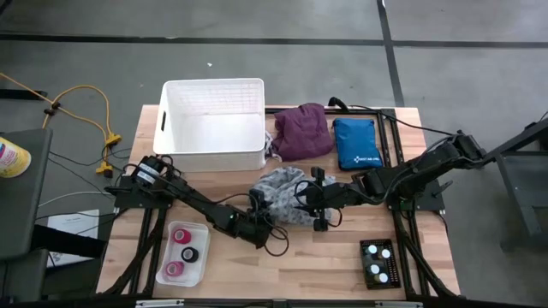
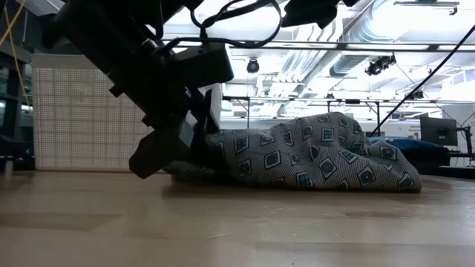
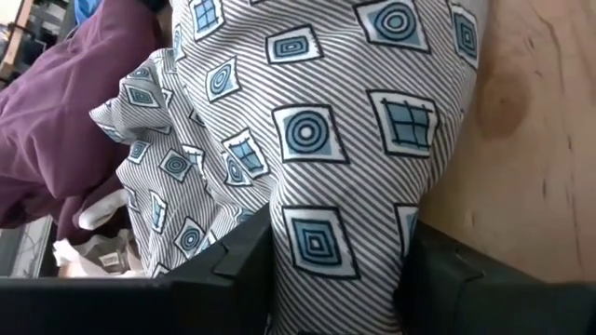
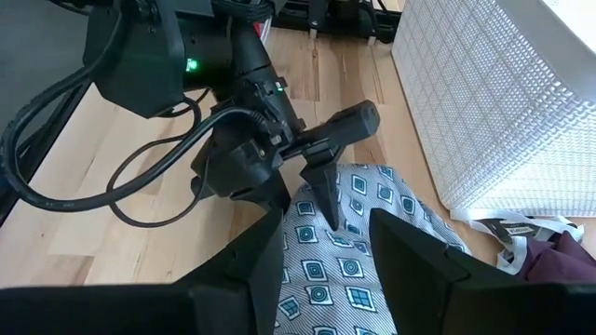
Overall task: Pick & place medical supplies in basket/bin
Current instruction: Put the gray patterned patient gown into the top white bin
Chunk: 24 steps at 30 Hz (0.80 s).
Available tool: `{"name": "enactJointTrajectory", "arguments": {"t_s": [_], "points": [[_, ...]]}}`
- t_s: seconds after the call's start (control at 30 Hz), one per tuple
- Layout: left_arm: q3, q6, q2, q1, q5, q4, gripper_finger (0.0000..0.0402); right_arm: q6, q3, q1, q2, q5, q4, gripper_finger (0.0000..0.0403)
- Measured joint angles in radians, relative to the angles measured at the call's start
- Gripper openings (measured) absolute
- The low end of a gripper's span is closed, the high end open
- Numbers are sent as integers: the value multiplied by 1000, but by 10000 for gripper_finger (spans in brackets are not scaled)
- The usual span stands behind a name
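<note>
The grey garment (image 1: 282, 195), striped with blue squares, lies in a heap on the table's middle. My left gripper (image 1: 265, 219) is at its near left end, low on the table, shut on the cloth (image 3: 335, 167). My right gripper (image 1: 308, 204) hovers open above the heap's right part; between its fingers the right wrist view shows the cloth (image 4: 345, 270) lying below. The white basket (image 1: 214, 124) stands at the far left. The purple garment (image 1: 301, 130) lies right of it. Tape rolls (image 1: 181, 248) sit in a clear tray near the front left, vials (image 1: 379, 262) in a dark tray at the front right. My left gripper pinches a bulge of the grey garment's near left end (image 3: 321, 247) between its two fingers (image 3: 237, 265). The fingers slant down from the table's near left side. The garment stays slack, resting on the table (image 2: 297, 159); how many layers are caught I cannot tell.
A blue pouch (image 1: 356, 142) lies at the far right, beside the purple garment. Bare wood (image 1: 291, 265) shows between the two trays near the front edge. Cables run off the table's left side.
</note>
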Motion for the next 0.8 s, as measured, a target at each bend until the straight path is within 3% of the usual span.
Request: {"name": "enactJointTrajectory", "arguments": {"t_s": [0.57,0.8], "points": [[0,-25,0,-14,6,4,157,0,0,0,0,0,0,148],[1,-57,-2,-56,-40,-1,150,0,0,0,0,0,0,148]]}}
